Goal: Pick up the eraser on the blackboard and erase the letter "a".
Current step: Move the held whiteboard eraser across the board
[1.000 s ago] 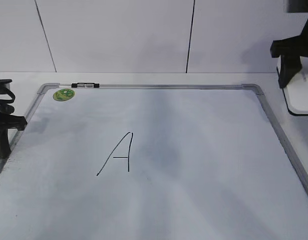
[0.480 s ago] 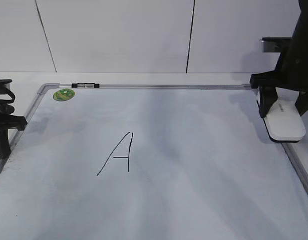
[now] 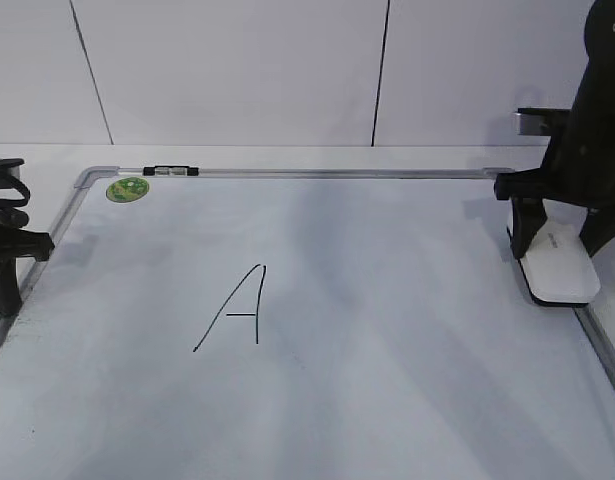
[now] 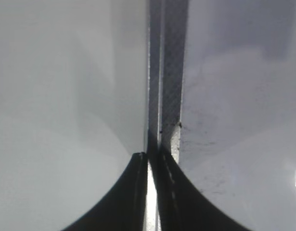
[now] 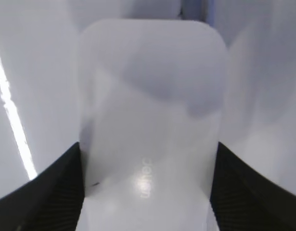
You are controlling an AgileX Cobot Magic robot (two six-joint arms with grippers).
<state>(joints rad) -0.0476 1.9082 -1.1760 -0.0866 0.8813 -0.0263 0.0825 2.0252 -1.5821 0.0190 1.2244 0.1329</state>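
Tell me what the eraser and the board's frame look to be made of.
Eraser: likely smooth white plastic, since the right wrist view shows a glossy highlight and faint moulded lettering on it; a thin dark base layer, perhaps felt. Frame: silver-grey, probably metal, with a dull sheen along its straight rail and rounded corner pieces that may be plastic.

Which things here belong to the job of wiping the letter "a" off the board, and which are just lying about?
Part of the job:
- eraser, between the right pincer's fingers
- whiteboard
- the letter "a" itself: the capital "A" on the board

Just lying about:
- green round magnet
- black-and-clear clip on the top frame
- left pincer, shut at the board's left frame
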